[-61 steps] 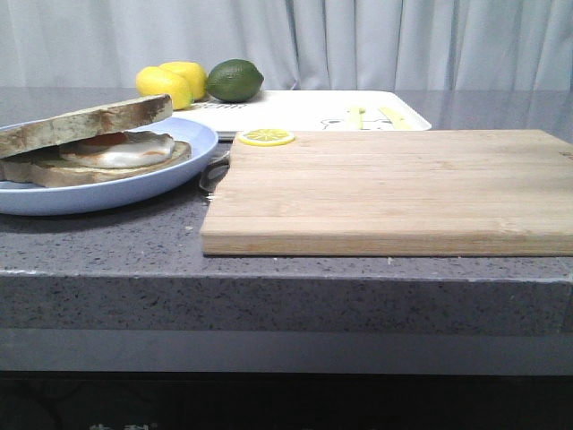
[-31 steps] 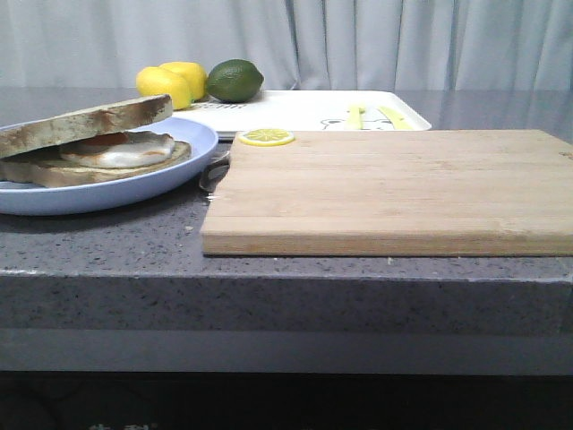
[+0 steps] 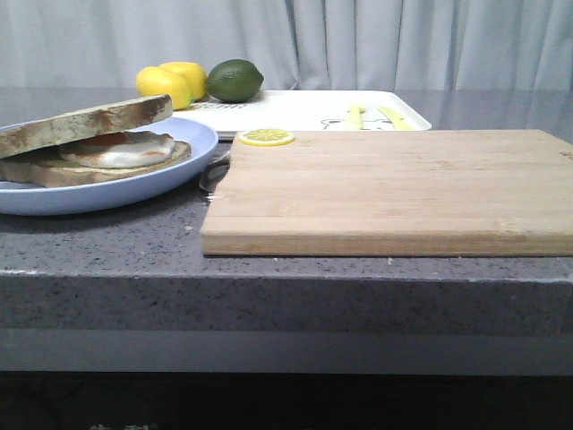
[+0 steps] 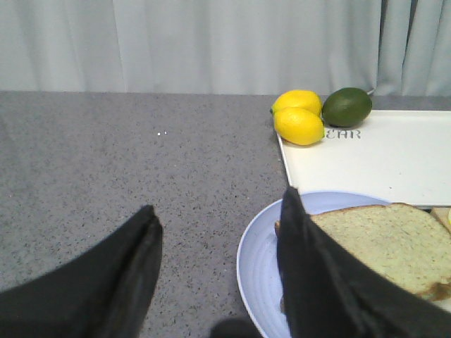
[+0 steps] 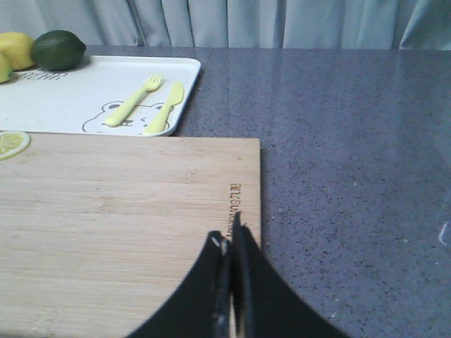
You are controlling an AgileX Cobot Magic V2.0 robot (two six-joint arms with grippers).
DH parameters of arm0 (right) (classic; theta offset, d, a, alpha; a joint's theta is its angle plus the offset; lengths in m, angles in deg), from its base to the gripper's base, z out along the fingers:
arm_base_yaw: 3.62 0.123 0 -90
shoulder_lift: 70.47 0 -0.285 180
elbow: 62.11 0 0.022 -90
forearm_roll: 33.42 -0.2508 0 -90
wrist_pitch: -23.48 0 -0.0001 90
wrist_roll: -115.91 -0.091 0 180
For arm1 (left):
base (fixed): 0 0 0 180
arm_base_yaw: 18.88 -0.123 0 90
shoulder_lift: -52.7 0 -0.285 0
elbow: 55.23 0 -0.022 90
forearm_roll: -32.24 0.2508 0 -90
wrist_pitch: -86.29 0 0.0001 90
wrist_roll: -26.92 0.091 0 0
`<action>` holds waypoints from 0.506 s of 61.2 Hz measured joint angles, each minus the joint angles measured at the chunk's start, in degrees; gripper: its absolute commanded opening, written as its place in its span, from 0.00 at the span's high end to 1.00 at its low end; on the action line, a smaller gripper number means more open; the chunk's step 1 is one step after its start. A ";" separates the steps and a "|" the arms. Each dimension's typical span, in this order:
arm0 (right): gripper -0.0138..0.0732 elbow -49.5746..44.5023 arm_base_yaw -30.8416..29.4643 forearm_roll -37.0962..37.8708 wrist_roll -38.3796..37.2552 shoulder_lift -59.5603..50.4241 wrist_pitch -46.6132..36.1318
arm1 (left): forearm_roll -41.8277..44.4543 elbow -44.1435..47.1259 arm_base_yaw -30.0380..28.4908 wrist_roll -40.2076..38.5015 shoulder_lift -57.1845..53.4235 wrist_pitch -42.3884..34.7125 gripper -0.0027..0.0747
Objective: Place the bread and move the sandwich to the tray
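The left pincer (image 4: 215, 271) hangs low over the table (image 4: 106, 162) with its dark fingers (image 4: 313, 282) partly open and nothing between them; the blue plate (image 4: 257, 260) sits just beside its one finger, carrying the sandwich (image 4: 384, 243), whose top slice of bread (image 3: 85, 124) already rests tilted over the egg (image 3: 121, 150). So the bread looks placed, and I judge the step in hand is getting plate and sandwich across to the tray (image 4: 366, 158), which lies beyond the plate from this pincer, with two lemons (image 4: 297, 120) and a lime (image 4: 347, 105) at its far corner. To do it well, take the plate by its rim, keep it level so the loose top slice doesn't slide, and set it down clear of the fruit. The right pincer (image 5: 231, 243) is clenched tight, holding nothing, poised above the near edge of the wooden cutting board (image 5: 127, 211). Its wrist view shows the tray's bear print with a yellow fork (image 5: 134, 100) and knife (image 5: 165, 107), and the lemon slice (image 5: 10, 142) on the board's corner. The front view alone shows the egg layer under the slice, yet shows neither pincer.
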 measured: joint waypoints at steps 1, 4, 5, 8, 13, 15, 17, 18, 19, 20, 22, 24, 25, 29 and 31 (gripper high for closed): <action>0.91 -0.13 0.00 -0.23 0.00 0.00 -0.38 | -0.10 -0.79 0.00 0.00 0.98 0.77 0.49; 0.91 -0.25 0.00 -0.95 0.00 0.00 -0.70 | -0.09 -2.80 0.00 0.00 3.44 2.64 0.49; 0.91 -0.24 0.00 -0.97 0.00 0.00 -0.80 | -0.12 -3.60 0.00 0.00 4.40 3.35 0.49; 0.91 -0.24 0.00 -1.31 0.00 0.00 -1.11 | -0.22 -6.71 0.00 0.00 8.06 6.06 0.49; 0.91 -0.24 0.00 -1.46 0.00 0.00 -1.33 | -0.35 -13.12 0.00 0.00 15.69 11.94 0.49; 0.91 -0.24 0.00 -1.51 0.00 0.00 -1.42 | -0.46 -15.48 0.00 0.00 18.03 14.06 0.49; 0.91 -0.24 0.00 -1.49 0.00 0.00 -1.46 | -0.63 -17.68 0.00 0.00 21.67 15.65 0.49; 0.91 -0.24 0.00 -1.49 0.00 0.00 -1.46 | -0.90 -18.48 0.00 0.00 22.86 16.82 0.49; 0.91 -0.24 0.00 -1.49 0.00 0.00 -1.46 | -1.01 -19.61 0.00 0.00 24.57 17.59 0.49; 0.91 -0.24 0.00 -1.49 0.00 0.00 -1.46 | -1.37 -20.33 0.00 0.00 25.66 18.72 0.49; 0.91 -0.24 0.00 -1.49 0.00 0.00 -1.46 | -1.82 -21.68 0.00 0.00 27.76 20.15 0.49; 0.91 -0.24 0.00 -1.49 0.00 0.00 -1.46 | -2.52 -23.17 0.00 0.00 30.19 21.78 0.49; 0.91 -0.24 0.00 -1.49 0.00 0.00 -1.46 | -2.79 -23.71 0.00 0.00 31.11 22.33 0.49; 0.91 -0.24 0.00 -1.49 0.00 0.00 -1.55 | -3.67 -25.88 0.00 0.00 35.45 24.41 0.49; 0.91 -0.24 0.00 -1.49 0.00 0.00 -1.55 | -3.81 -26.54 0.00 0.00 37.09 24.89 0.49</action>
